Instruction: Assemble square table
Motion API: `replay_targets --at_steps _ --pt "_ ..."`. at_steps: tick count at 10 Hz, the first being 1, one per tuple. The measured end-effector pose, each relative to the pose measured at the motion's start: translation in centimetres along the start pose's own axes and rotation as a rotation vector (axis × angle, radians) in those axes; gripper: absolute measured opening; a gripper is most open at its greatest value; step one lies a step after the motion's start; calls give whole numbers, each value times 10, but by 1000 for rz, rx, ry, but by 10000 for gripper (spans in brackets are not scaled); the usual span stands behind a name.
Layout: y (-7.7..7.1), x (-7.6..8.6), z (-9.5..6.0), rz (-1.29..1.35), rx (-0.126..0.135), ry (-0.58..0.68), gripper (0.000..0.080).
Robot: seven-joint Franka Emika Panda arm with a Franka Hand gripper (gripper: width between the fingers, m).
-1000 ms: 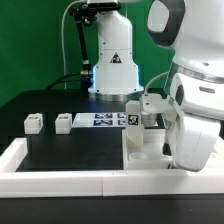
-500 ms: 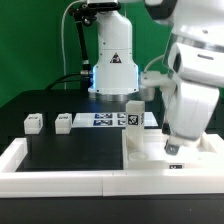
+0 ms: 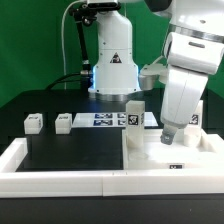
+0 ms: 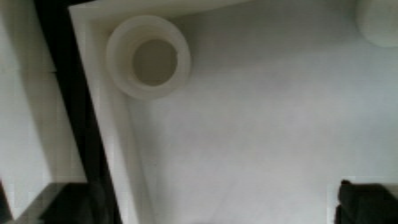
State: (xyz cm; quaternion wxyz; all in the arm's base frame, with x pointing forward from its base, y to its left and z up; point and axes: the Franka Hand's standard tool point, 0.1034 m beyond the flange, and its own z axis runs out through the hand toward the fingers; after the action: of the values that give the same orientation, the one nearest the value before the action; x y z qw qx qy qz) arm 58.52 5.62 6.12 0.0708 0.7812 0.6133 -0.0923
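White plastic is being shown throughout: the white plastic square slab (image 3: 200, 150) of the table is lying flat on the black counter (image 3: 70, 150) at the exterior view's right, just behind the long low white border wall (image 3: 60, 182). A black-and-white tag is being carried on the slab's near edge. The white robot arm (image 3: 185, 75) is being held over the slab, with the dark fingers (image 3: 166, 143) pointed down just above its surface; whether they are touching it cannot be told. In the wrist view the fingers (image 4: 365, 200) are being seen wide apart, with nothing clamped between them and only the slab's bare white top beneath. A round socket (image 4: 151, 55) is being shown in that top, near the slab's edge, beside a strip of the counter. Two tall white tagged leg blocks are standing upright at the slab's far corners. Two more legs, the first small leg block (image 3: 33, 122) and the second small leg block (image 3: 63, 122), are being left well apart from the slab toward the exterior view's left, with the marker board (image 3: 105, 120) lying between them and the tall ones.
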Motion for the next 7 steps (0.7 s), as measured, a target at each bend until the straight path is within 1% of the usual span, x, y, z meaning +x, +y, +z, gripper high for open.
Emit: replay_targets --at_steps 1,2,3,4,5,6,7 --pt "0 0 0 1 0 0 649" --pt "2 -2 -1 52 -27 21 649" --pt "-3 -11 -1 146 -67 56 649" --pt "-14 -20 -1 261 -72 73 649" --pt "-22 -23 -1 371 -72 88 649" --pt "-28 -24 4 457 -60 88 649" --pt "-30 -25 6 458 -51 78 649"
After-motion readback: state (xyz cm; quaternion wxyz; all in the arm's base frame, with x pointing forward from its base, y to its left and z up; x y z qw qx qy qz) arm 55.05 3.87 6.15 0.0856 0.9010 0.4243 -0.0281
